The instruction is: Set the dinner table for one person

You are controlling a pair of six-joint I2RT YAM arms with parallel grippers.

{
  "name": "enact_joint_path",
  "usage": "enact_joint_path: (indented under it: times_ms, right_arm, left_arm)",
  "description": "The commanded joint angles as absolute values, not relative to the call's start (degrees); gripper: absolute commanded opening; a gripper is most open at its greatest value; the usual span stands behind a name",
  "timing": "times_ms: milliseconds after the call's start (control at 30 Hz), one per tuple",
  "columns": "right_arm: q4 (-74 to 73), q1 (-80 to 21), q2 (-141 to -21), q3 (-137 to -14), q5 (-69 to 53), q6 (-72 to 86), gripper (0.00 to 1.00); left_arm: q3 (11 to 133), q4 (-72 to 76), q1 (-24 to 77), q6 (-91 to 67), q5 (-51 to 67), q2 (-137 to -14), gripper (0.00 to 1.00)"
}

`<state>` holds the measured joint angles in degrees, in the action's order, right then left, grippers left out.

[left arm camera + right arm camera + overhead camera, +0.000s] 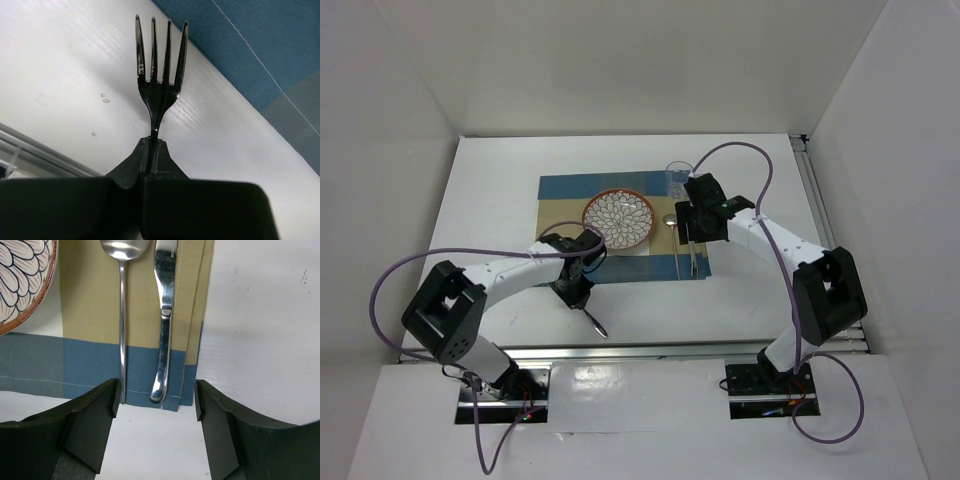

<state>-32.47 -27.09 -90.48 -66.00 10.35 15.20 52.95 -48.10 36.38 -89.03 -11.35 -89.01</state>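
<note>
Left gripper (152, 145): jaws pressed together, pinching the neck of a silver fork (159, 80). In the left wrist view the tines point to 12 o'clock over bare white tabletop, with the placemat (260, 55) at 2 o'clock. Cannot tell whether the tines touch the surface.

Left arm, top view: elbow folded near its base, forearm reaching toward 2 o'clock. The gripper is at 7 o'clock of the plate (620, 218), just off the mat's near edge.

Right gripper (156, 395): jaws spread wide and holding nothing. The fingers straddle the near ends of the spoon (121, 315) and knife (164, 330), which lie side by side on the mat at 3 o'clock of the plate. No contact is visible.

Right arm, top view: elbow raised at the right, forearm angled toward 10 o'clock.

The glass (677, 177) stands at 1 o'clock of the plate.

The dinner table (490, 200) lies under everything, with the mat at its centre.
</note>
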Motion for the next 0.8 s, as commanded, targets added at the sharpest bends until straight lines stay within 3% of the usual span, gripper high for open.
enact_joint_path:
  times_ms: [0,133,267,467,767]
  right_arm:
    - [-33.2,-27.5,-90.1,-67.5,11.4,15.7,0.72]
    - [-33.2,-27.5,-90.1,-67.5,11.4,15.7,0.72]
    - [-33.7,-28.0,-90.1,-68.1,12.0,16.3,0.72]
    - [-35.9,-28.0,-88.4,-69.2,13.9,18.7,0.72]
    - [-40.9,-27.0,-83.9,-71.5,17.8,21.2,0.72]
  left_arm:
    - [55.1,-54.5,37.3,-91.7,-15.9,-83.9,0.00]
    - [57.0,-57.5,37.3,-91.5,-19.1,-79.4,0.00]
    - [61.9,-58.1,37.3,-81.7,-25.9,-79.4,0.00]
    - [74.4,-59.2,30.9,-62.3,-32.2,-88.8,0.00]
    - [88.9,-56.2,24.0,-40.5,-31.4,-105.5,0.00]
